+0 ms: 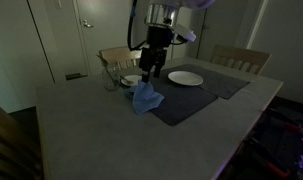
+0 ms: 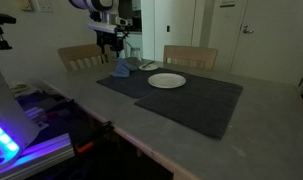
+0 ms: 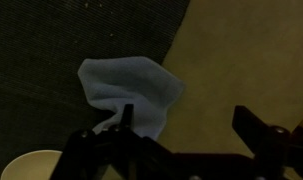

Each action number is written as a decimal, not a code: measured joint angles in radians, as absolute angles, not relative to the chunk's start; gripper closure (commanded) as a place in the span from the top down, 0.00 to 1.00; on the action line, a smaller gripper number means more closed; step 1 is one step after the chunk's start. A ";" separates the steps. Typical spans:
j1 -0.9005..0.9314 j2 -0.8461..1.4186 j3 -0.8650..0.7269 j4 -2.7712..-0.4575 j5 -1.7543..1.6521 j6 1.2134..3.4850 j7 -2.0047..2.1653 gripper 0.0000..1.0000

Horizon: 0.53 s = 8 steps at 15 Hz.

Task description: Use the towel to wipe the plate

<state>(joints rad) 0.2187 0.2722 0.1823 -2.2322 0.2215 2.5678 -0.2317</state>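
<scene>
A crumpled light blue towel lies at the near edge of a dark placemat. It also shows in an exterior view and in the wrist view. A white plate sits on the mat, apart from the towel, and shows as well in an exterior view. My gripper hangs just above the towel, open and empty. In the wrist view its fingers stand wide apart, one over the towel's edge, the other over bare table.
A clear glass and a small white dish stand beside the towel; a pale rim shows in the wrist view. Wooden chairs stand at the far side. The table edge runs near a lit device.
</scene>
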 measured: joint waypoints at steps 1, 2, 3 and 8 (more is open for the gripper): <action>0.217 0.276 0.186 -2.232 0.222 2.573 -0.232 1.00; 0.214 0.280 0.190 -2.232 0.222 2.583 -0.232 1.00; 0.212 0.286 0.193 -2.232 0.222 2.596 -0.234 1.00; 0.200 0.343 0.190 -2.229 0.143 2.702 -0.232 1.00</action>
